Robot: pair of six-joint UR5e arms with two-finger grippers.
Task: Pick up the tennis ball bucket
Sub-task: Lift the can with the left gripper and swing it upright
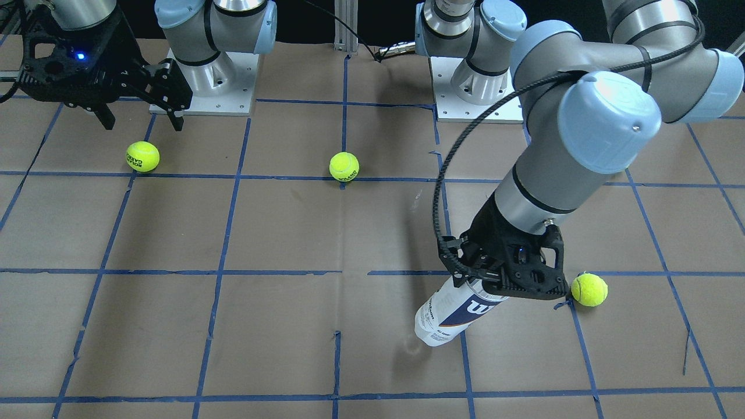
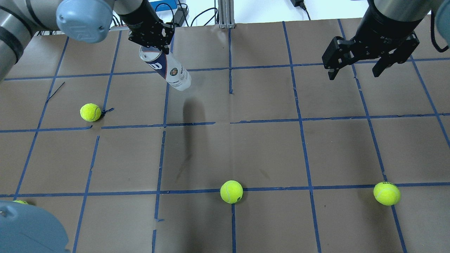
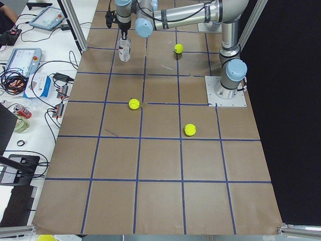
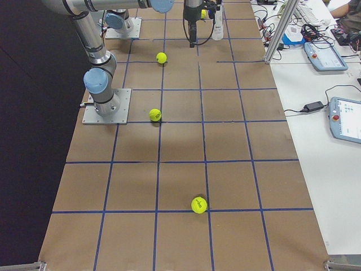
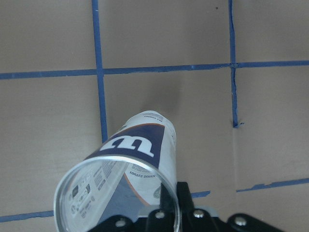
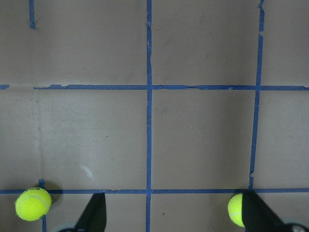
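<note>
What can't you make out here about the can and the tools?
Left tool grip on the tennis ball bucket: in the front view the tool body covers the fingers, and the left wrist view cuts them off.
Lower-left ball: overhead, mostly behind an arm joint.
Bucket's small print: too small everywhere.

You had on view: one table [image 2: 267,154], brown-papered, with a blue tape grid [image 2: 301,120]; four tennis balls [image 2: 231,192], yellow-green, well apart (one barely showed overhead); two teach pendants [image 4: 322,55], loose cables [image 3: 12,79] and a red can [image 3: 21,110] on the white side bench [image 4: 304,169].

Four tennis balls [image 2: 231,192], one tennis ball bucket [image 2: 171,72]
</note>
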